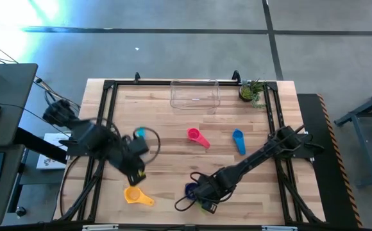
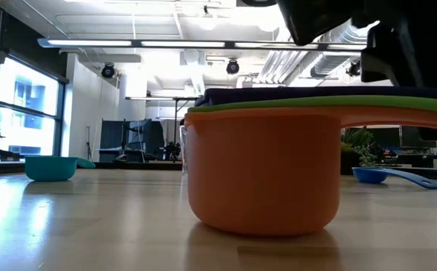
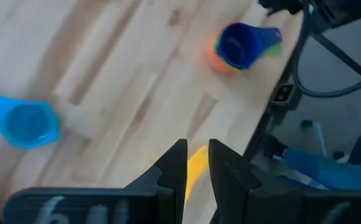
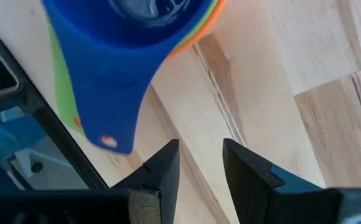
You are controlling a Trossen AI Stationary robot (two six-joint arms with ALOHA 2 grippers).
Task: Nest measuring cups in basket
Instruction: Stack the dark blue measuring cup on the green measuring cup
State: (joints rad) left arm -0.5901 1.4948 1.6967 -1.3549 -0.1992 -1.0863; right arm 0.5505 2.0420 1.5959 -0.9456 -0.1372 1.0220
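Observation:
A stack of measuring cups [image 1: 191,190] stands near the table's near edge: an orange cup [image 2: 264,173] on the wood, a green one in it, a dark blue-purple one [image 4: 115,68] on top. My right gripper [image 4: 200,158] hovers just over the stack's handles, open, touching nothing. My left gripper [image 3: 197,163] hangs over the yellow cup [image 1: 138,196], open by a narrow gap. A yellow strip [image 3: 194,174] shows through that gap. The teal cup [image 1: 141,135], pink cup [image 1: 199,136] and blue cup [image 1: 238,141] lie on the table. The clear basket [image 1: 195,95] stands at the far edge.
A small potted plant [image 1: 253,91] stands at the far right corner beside the basket. A dark frame [image 1: 272,122] runs along the table's sides. Cables loop by the right gripper [image 1: 186,204]. Bare wood lies between the cups and the basket.

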